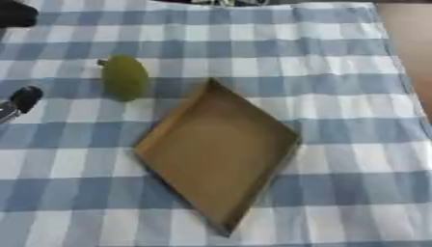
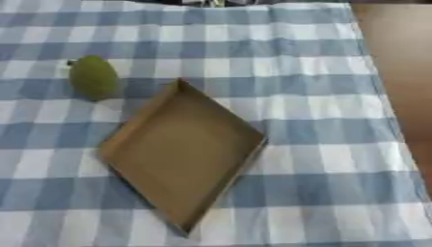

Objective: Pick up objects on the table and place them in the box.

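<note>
Surface: table under a blue-and-white checked cloth [image 1: 337, 53]. The left hand [image 1: 20, 101] shows only as two dark fingertips, spread apart, one with a silver part, at the left edge; it is open, and it holds nothing visible. The right hand is not visible. The green oval fruit [image 1: 125, 77] lies just beyond the shallow brown cardboard box [image 1: 218, 152], which is empty. Recommendation: approach the fruit from the left, close round its middle, lift it clear of the box's low wall.

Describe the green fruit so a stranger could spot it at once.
Start at the blue-and-white checked tablecloth and find the shallow brown cardboard box lying cornerwise at its middle. Just beyond the box's far corner, to the left, sits the green fruit: the only rounded, green thing on the cloth.
</note>
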{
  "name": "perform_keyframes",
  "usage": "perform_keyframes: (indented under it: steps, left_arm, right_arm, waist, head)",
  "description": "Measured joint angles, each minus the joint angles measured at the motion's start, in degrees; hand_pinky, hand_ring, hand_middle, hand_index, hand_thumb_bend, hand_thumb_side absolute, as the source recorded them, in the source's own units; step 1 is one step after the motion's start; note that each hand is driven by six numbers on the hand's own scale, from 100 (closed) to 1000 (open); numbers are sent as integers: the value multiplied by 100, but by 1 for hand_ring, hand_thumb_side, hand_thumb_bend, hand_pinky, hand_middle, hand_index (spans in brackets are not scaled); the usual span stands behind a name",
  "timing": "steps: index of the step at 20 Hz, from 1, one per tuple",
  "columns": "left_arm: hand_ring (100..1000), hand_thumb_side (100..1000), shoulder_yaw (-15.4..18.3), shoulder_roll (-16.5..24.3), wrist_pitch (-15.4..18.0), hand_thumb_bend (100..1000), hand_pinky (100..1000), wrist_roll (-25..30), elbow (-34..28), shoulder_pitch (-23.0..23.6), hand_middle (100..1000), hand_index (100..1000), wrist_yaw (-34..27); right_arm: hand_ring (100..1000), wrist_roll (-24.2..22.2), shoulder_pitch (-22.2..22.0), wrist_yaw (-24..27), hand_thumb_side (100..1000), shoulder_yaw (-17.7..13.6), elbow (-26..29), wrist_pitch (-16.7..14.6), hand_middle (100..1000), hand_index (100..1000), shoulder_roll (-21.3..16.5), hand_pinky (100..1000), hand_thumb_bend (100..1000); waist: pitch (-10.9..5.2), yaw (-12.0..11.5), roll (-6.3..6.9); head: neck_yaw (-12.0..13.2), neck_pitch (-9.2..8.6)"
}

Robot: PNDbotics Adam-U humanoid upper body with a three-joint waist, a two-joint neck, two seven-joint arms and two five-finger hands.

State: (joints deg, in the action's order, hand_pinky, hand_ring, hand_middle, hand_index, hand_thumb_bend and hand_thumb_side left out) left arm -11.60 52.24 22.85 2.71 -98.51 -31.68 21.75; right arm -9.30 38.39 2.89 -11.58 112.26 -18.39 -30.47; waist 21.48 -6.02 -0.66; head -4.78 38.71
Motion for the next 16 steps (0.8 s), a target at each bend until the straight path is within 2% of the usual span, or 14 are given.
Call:
perform_keyframes:
  steps: [7, 8, 9, 11, 13, 14, 16]
  left_arm:
    - [870, 574, -212, -438, -168, 379, 920, 754, 742, -611, 884, 930, -204]
    - [879, 553, -242, -503, -155, 394, 929, 863, 838, -690, 888, 935, -196]
    - [880, 484, -264, -572, -137, 447, 934, 970, 931, -779, 887, 934, -171]
    - [885, 431, -322, -723, -96, 475, 948, 1178, 1113, -948, 893, 933, -93]
    - [885, 431, -383, -887, -79, 475, 948, 1381, 1298, -1121, 893, 933, -30]
    - [901, 395, -391, -955, -77, 506, 968, 1486, 1371, -1177, 903, 943, -14]
    - [906, 375, -418, -1070, -95, 512, 972, 1688, 1482, -1282, 906, 944, 1]
  right_arm:
    - [747, -24, -12, 2, 470, 1, -1, 24, 688, 806, 0, 818, 100]
    - [747, -25, -12, 2, 470, 4, -1, 26, 688, 806, 0, 818, 100]
    - [747, -26, -12, 2, 470, 11, -1, 26, 689, 806, 0, 818, 100]
    - [747, -28, -12, 3, 469, 29, -1, 25, 689, 806, 0, 818, 100]
    - [747, -28, -12, 3, 469, 31, -1, 25, 689, 806, 0, 818, 100]
    - [746, -27, -12, 3, 451, 31, -1, 26, 689, 805, 0, 817, 100]
    - [746, -21, -12, 3, 449, 30, -1, 29, 688, 805, 1, 817, 100]
  waist:
    - [-37, -67, 48]
    - [-38, -72, 48]
    - [-45, -73, 48]
    - [-68, -77, 48]
    - [-73, -94, 47]
    - [-73, -101, 47]
    - [-80, -98, 42]
  head:
    - [-91, 10]
    - [-92, 11]
    - [-92, 20]
    - [-90, 52]
    - [-88, 58]
    - [-88, 59]
    - [-70, 64]
